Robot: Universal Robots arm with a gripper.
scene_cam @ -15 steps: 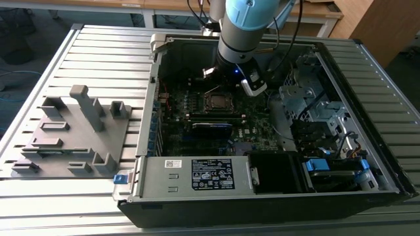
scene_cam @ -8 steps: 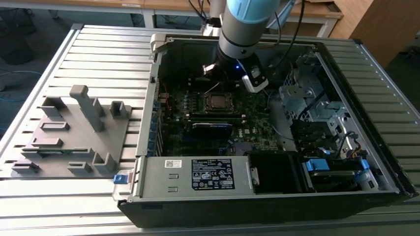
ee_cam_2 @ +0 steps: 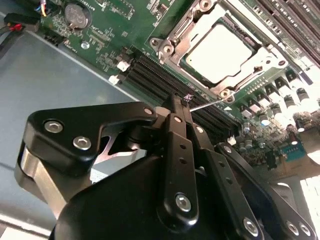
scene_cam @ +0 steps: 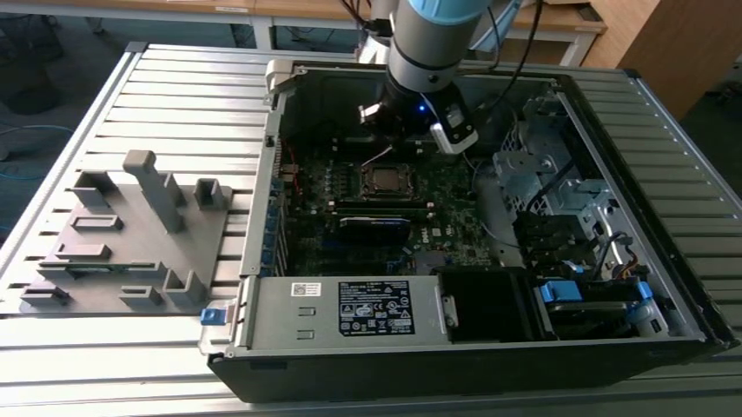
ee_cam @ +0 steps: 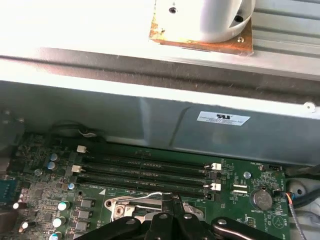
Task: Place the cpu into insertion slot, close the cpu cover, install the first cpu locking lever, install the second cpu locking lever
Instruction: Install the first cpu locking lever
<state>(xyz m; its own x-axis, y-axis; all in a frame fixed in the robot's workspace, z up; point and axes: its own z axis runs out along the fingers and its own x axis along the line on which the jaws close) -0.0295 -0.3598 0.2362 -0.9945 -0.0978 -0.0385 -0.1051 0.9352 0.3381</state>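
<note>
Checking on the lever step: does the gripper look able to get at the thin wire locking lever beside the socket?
Probably yes. In the second wrist view the gripper sits right at the locking lever's free end, beside the cpu cover, with nothing between them.

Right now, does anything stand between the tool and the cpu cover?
Nothing visible does. The tool is close to the cpu cover, with only a thin wire lever running from its tip toward the cover's corner.
</note>
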